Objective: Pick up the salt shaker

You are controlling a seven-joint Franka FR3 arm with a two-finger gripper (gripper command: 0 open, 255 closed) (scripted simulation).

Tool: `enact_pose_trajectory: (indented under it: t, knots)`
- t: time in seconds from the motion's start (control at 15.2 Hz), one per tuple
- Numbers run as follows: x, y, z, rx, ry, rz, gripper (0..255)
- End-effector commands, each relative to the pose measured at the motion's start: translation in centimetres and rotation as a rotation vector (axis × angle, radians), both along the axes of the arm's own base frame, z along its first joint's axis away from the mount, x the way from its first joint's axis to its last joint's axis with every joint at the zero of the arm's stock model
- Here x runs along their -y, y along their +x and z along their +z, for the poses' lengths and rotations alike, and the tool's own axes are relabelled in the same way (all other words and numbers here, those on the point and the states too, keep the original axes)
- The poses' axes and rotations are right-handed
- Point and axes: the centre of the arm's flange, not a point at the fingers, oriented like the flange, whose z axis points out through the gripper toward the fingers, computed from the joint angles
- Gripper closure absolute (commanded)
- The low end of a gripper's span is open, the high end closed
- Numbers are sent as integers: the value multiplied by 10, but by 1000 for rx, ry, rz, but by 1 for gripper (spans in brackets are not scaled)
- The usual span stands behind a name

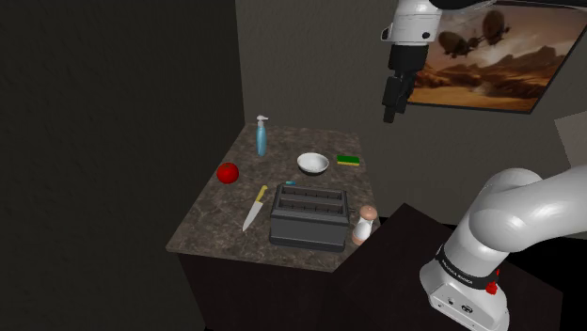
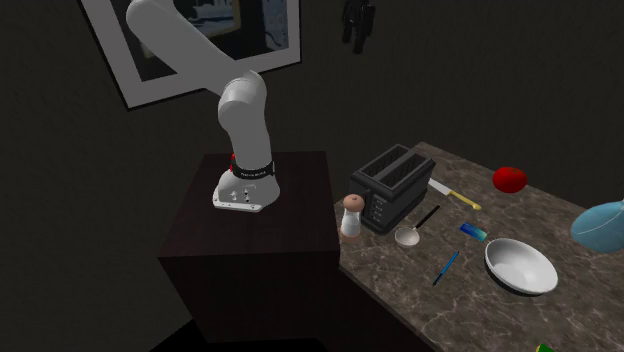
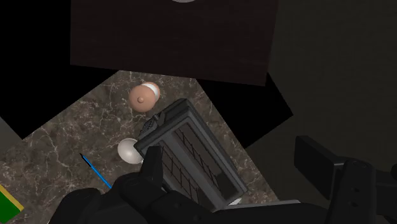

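tan-capped salt shaker stands upright, lower centre of the shoulder view, just beside the toaster. your gripper, jaws wide and empty, hangs high above it, slightly rightward: descend.

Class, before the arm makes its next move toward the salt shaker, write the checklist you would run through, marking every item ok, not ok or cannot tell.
1. The salt shaker stands upright on the counter: ok.
2. The hand is open and holds nothing: ok, its fingers stand apart in the wrist view.
3. The hand is down at the shaker's level: not ok, it hangs high above the counter, in front of the framed picture.
4. Nothing lies on the shaker's top: ok.
5. A finger fits between the shaker and the toaster: cannot tell, they stand close together.
6. The shaker is well clear of the counter's edge: not ok, it stands at the corner nearest the stand.
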Motion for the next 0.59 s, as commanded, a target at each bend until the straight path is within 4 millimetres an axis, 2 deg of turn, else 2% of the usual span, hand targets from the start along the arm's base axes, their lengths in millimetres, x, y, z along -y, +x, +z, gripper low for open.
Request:
enact_pose_trajectory:
  t: [0.0,0.53]
  knots:
    - [0,0,0,0,0,0,0]
    - [39,0,-100,14,31,-15,0]
